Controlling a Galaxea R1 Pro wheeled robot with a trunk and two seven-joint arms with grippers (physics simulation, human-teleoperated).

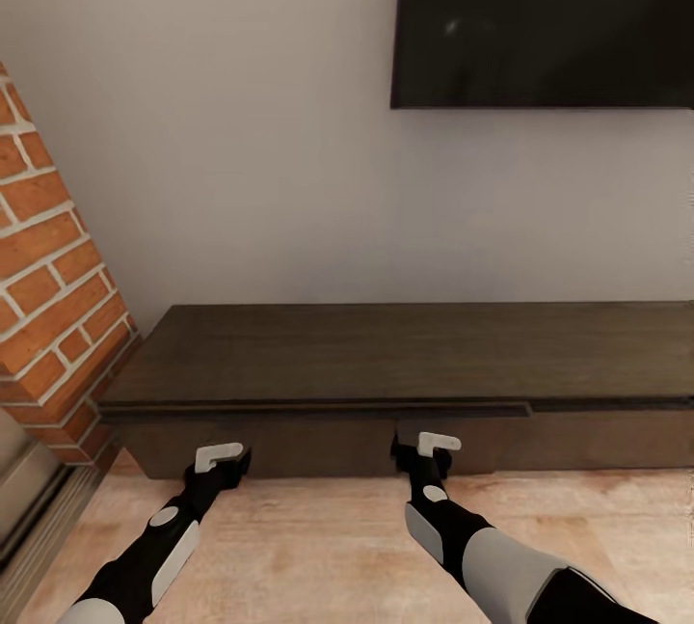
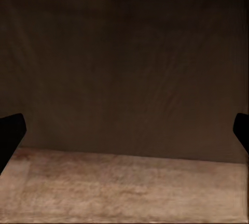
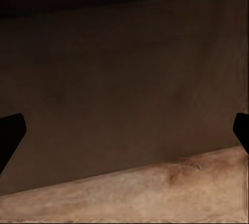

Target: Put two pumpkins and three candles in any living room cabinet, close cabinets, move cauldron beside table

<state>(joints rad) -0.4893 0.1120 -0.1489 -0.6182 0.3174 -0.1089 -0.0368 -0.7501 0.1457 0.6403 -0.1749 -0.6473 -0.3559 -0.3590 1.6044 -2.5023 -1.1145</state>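
Observation:
The long, low dark-brown cabinet [image 1: 405, 354] stands against the pale wall, its front facing me. Both arms reach down to that front near the floor. My left gripper [image 1: 234, 466] is at the left part of the front panel, my right gripper [image 1: 413, 450] near its middle. In the left wrist view the left gripper [image 2: 124, 130] is open, dark fingertips [image 2: 10, 130] far apart, brown panel close ahead. The right gripper [image 3: 124, 130] is likewise open before the panel. Nothing is held. The pumpkins, candles, cauldron and table are out of view.
A red brick column [image 1: 48, 267] juts out at the left, just beside the cabinet's end. A black wall-mounted screen [image 1: 545, 16] hangs above the cabinet at the right. Light wooden floor [image 1: 318, 547] lies between me and the cabinet.

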